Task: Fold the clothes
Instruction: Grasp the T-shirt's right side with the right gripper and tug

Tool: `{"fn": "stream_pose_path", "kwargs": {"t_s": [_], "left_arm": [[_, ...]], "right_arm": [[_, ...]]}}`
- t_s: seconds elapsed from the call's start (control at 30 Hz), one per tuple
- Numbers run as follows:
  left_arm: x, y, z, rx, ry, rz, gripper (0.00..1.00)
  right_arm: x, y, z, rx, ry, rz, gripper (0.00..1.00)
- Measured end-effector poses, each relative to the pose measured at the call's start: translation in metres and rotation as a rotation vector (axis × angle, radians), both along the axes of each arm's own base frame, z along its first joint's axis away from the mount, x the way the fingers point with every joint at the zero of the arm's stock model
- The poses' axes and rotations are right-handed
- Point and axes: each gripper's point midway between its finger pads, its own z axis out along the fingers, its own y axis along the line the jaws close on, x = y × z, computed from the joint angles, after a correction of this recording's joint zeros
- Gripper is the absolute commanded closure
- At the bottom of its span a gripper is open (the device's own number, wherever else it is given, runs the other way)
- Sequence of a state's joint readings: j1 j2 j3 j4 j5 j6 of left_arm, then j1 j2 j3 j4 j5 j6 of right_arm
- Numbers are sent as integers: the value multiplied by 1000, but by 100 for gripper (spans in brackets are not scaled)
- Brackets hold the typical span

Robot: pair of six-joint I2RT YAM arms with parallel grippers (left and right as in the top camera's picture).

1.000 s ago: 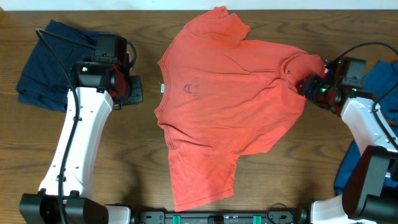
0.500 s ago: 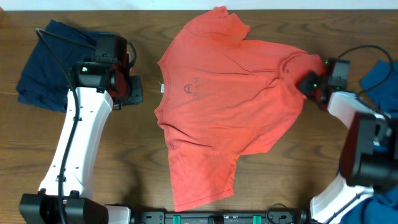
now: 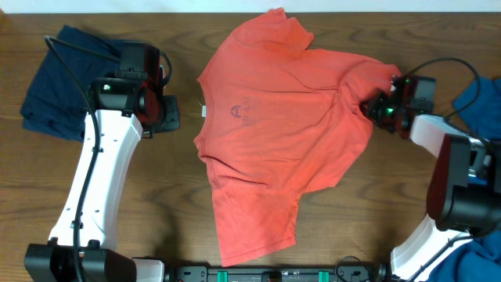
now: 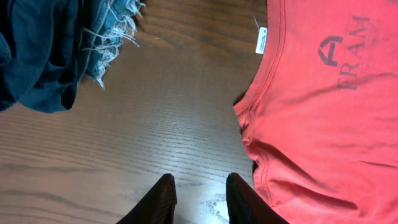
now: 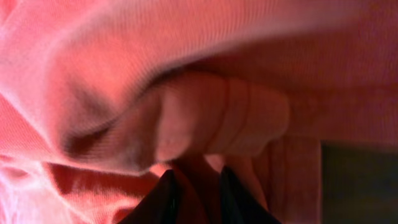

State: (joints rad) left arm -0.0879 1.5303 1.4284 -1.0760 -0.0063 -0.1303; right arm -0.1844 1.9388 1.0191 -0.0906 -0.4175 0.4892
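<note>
The clothes here are chiefly a coral-red T-shirt lying flat on the wooden table, its white neck label toward the left. My right gripper sits at the shirt's right edge, where the cloth bunches up. In the right wrist view red cloth fills the frame and a fold lies between the fingers of the right gripper. My left gripper hovers over bare wood just left of the collar. The left wrist view shows the left gripper narrowly open and empty, beside the shirt and its lettering.
A dark navy garment lies crumpled at the far left, with a frayed denim edge beside it. Blue cloth sits at the right edge behind the right arm.
The right gripper has moved left onto the shirt, pulling its right edge inward into a raised fold. The left arm has stayed put.
</note>
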Motion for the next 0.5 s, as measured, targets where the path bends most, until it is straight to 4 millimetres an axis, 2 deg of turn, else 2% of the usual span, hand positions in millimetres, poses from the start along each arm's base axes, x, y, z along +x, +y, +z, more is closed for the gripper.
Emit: {"fn": "stream_pose_path", "kwargs": {"t_s": [0.13,0.27,0.3,0.33,0.4,0.43,0.47,0.5], "left_arm": [[0,0,0,0,0,0,71],[0,0,0,0,0,0,71],[0,0,0,0,-1,0,70],[0,0,0,0,0,0,70],[0,0,0,0,-1,0,70],[0,0,0,0,-2,0,70],[0,0,0,0,-2,0,70],[0,0,0,0,-2,0,70]], "right_arm": [[-10,-13,0,-2,34,-14,77],[2,-23,9,-11,-43,-14,84],[12,-24,17,-13,-106,-3,83],[24,-24,29,-10,-183,10,78],[52,-24,65,2,-389,37,72],[62,-23,84,11,-476,42,68],[72,-23,106,21,-569,49,59],[78,-21,122,38,-629,51,56]]}}
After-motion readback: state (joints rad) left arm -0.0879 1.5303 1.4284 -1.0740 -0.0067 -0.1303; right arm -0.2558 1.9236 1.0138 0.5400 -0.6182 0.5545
